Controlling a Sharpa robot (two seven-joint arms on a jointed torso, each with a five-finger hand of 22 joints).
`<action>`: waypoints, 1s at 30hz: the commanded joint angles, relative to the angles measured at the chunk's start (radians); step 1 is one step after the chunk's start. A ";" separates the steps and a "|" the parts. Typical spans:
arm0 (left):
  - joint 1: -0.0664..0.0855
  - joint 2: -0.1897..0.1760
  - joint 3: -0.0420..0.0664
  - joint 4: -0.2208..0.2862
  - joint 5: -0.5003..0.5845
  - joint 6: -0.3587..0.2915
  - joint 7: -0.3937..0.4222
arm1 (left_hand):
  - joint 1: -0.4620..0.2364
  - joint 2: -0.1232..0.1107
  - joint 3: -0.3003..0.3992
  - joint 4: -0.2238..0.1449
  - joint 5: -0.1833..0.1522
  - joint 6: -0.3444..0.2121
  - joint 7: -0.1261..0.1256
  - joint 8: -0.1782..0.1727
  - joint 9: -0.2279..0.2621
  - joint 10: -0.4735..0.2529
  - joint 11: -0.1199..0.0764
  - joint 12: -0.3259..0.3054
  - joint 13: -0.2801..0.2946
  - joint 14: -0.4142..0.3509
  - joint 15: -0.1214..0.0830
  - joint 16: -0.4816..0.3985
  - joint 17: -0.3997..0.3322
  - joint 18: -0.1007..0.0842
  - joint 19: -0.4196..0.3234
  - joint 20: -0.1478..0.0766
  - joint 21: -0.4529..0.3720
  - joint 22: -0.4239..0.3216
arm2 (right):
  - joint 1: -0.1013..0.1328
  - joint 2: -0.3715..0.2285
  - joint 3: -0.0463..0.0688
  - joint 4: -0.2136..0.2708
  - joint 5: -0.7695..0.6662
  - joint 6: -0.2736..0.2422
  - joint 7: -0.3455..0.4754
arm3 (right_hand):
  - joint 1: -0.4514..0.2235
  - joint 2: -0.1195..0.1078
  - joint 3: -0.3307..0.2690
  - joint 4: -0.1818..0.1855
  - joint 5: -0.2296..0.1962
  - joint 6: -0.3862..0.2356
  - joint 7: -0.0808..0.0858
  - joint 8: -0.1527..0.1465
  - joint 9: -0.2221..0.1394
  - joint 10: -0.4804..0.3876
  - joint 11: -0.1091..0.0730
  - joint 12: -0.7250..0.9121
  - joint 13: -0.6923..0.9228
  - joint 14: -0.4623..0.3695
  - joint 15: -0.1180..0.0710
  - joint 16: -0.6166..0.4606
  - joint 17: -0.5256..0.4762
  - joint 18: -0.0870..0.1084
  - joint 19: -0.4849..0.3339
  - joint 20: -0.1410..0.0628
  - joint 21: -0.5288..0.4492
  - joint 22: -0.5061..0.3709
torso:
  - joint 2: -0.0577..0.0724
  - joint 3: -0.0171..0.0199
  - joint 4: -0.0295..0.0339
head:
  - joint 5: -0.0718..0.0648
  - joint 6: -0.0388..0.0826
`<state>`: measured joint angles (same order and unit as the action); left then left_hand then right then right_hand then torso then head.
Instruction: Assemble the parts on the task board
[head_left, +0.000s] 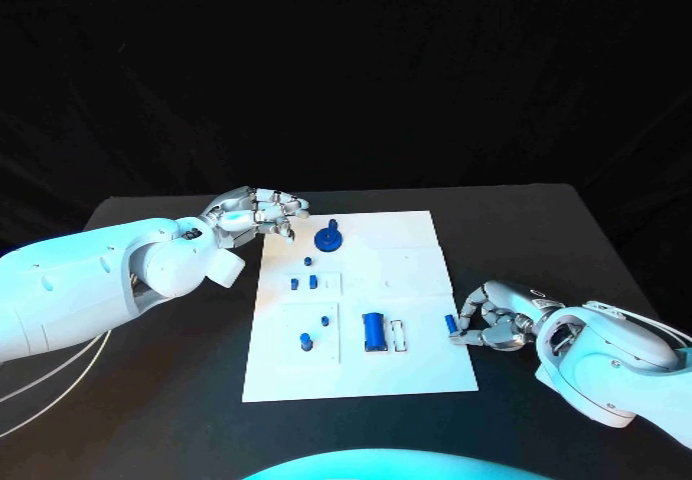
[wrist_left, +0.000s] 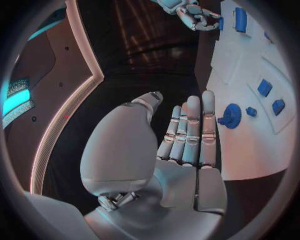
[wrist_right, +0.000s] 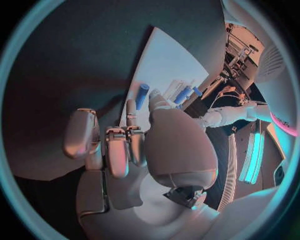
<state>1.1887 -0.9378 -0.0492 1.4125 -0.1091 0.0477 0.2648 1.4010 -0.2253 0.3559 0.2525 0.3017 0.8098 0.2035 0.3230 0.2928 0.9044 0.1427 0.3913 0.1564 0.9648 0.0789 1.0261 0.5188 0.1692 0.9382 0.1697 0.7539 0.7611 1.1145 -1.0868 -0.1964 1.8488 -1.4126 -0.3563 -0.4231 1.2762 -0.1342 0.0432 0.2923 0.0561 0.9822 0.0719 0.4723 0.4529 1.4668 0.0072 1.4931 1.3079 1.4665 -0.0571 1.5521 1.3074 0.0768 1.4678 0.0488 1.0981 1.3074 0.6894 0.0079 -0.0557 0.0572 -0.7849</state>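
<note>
The white task board (head_left: 411, 262) lies mid-table. A round blue part with a knob (head_left: 330, 238) sits near its far left corner, seen also as the blue wheel (wrist_left: 231, 116). My left hand (head_left: 263, 213) hovers just left of it with fingers straight and nothing in them (wrist_left: 187, 135). A tall blue block (head_left: 374, 330) stands near the board's front, and several small blue pegs (head_left: 306, 341) dot the left half. My right hand (head_left: 493, 318) hovers above the board's right edge and pinches a small blue peg (head_left: 451, 324) (wrist_right: 142, 95) between thumb and fingers.
The black table (head_left: 173, 380) has bare room left and right of the board. A small pale slot piece (head_left: 400, 336) lies beside the tall blue block. The table's far edge runs just behind the board.
</note>
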 joint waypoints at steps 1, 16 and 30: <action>0.000 0.001 0.001 0.003 0.007 0.021 0.007 | -0.008 0.002 -0.006 0.003 -0.003 -0.004 -0.001 0.004 0.002 0.008 0.000 0.005 0.001 -0.006 -0.002 0.004 0.001 0.014 0.000 0.003 -0.005 -0.002 | -0.003 0.010 0.000 -0.004 -0.036 0.007 -0.020 | -0.003 0.005 0.009 0.000 -0.001 0.008 0.001 0.006 0.002 0.057 -0.008 -0.001 0.210 0.092 -0.007 -0.004 0.207 0.000 0.007 -0.004 0.011 0.076 | 0.000 -0.0004 -0.0003 | 0.000 0.003; 0.000 -0.001 0.001 0.006 0.008 0.024 0.004 | -0.008 0.015 -0.011 0.014 -0.002 -0.004 -0.001 0.005 0.002 0.004 0.001 0.007 0.003 -0.006 -0.002 0.005 0.002 0.014 0.002 0.003 -0.008 -0.004 | -0.010 0.055 0.000 -0.035 -0.071 0.019 -0.046 | 0.036 0.026 0.047 -0.002 0.015 0.013 -0.005 0.002 0.003 0.066 -0.013 0.013 0.219 0.096 -0.012 0.003 0.224 -0.005 0.016 -0.010 0.038 0.090 | 0.001 0.0009 -0.0008 | 0.007 0.000; 0.000 -0.001 0.001 0.011 0.006 0.018 0.014 | -0.006 0.019 -0.011 0.016 -0.002 -0.004 -0.001 0.005 0.002 0.004 0.000 0.008 0.003 -0.006 -0.002 0.005 0.002 0.014 0.003 0.002 -0.009 -0.004 | -0.016 0.101 0.000 -0.056 -0.144 0.077 -0.103 | 0.206 -0.006 0.168 -0.034 0.032 0.018 -0.004 -0.024 -0.008 0.063 -0.014 0.008 0.217 0.097 -0.013 0.006 0.231 -0.007 0.019 -0.013 0.044 0.101 | 0.000 -0.0002 -0.0006 | 0.009 -0.007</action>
<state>1.1884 -0.9395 -0.0492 1.4193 -0.1081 0.0524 0.2635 1.3960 -0.2171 0.3448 0.2636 0.3018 0.8098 0.2035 0.3229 0.2936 0.9044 0.1428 0.3949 0.1588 0.9647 0.0789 1.0260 0.5196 0.1693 0.9381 0.1697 0.7502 0.7574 1.1091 -0.9872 -0.1868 1.8022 -1.5184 -0.3473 -0.4802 1.4587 -0.1478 0.1987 0.2624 0.0717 0.9960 0.0689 0.4519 0.4613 1.4667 0.0001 1.5013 1.3078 1.4665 -0.0647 1.5521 1.3081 0.0768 1.4680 0.0411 1.1370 1.3080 0.6896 0.0082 -0.0561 0.0661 -0.7911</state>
